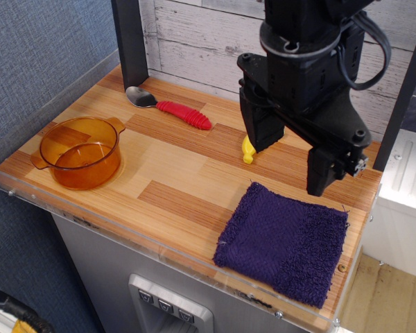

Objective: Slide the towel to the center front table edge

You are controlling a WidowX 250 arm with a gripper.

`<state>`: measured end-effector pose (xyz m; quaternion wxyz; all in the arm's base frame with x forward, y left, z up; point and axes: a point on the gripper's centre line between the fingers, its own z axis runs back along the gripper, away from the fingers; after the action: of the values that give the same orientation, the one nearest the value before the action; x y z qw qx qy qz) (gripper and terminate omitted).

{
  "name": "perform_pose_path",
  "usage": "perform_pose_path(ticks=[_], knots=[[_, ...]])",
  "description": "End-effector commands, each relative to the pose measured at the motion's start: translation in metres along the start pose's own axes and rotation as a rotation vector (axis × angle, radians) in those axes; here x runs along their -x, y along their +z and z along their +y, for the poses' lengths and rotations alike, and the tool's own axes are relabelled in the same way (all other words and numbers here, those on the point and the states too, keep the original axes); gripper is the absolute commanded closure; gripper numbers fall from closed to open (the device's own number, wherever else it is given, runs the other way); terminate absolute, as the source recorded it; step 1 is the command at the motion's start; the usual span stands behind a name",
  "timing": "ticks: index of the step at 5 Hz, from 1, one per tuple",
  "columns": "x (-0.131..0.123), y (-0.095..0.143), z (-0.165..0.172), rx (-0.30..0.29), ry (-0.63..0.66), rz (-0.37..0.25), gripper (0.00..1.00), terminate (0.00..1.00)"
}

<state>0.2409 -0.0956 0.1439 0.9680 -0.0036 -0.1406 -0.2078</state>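
The dark purple towel [284, 243] lies flat at the front right corner of the striped wood table, its near side close to the table edge [159, 251], which is fronted by a clear acrylic strip with screws. My black gripper [289, 156] hangs above the table just behind the towel. Its two fingers stand apart with nothing between them, and the right fingertip [317, 182] is just over the towel's far edge.
An amber pot [80, 152] stands at the front left. A spoon with a red ribbed handle [184, 114] lies at the back. A small yellow object [247, 150] sits behind my left finger, partly hidden. Black posts stand at the back left and right.
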Motion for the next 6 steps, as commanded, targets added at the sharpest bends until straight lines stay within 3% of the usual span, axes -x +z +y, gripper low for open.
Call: perform_pose_path(ticks=[1,2,3,4,6], knots=[[0.000,0.000,0.000,0.000,0.000,0.000,0.00,0.00],[0.003,-0.009,-0.006,-0.014,0.111,0.018,0.00,0.00],[0.007,-0.028,-0.010,-0.062,0.235,0.083,0.00,0.00],[0.008,-0.044,-0.009,-0.069,0.285,0.120,0.00,0.00],[0.008,-0.085,-0.002,-0.054,0.295,0.113,0.00,0.00]])
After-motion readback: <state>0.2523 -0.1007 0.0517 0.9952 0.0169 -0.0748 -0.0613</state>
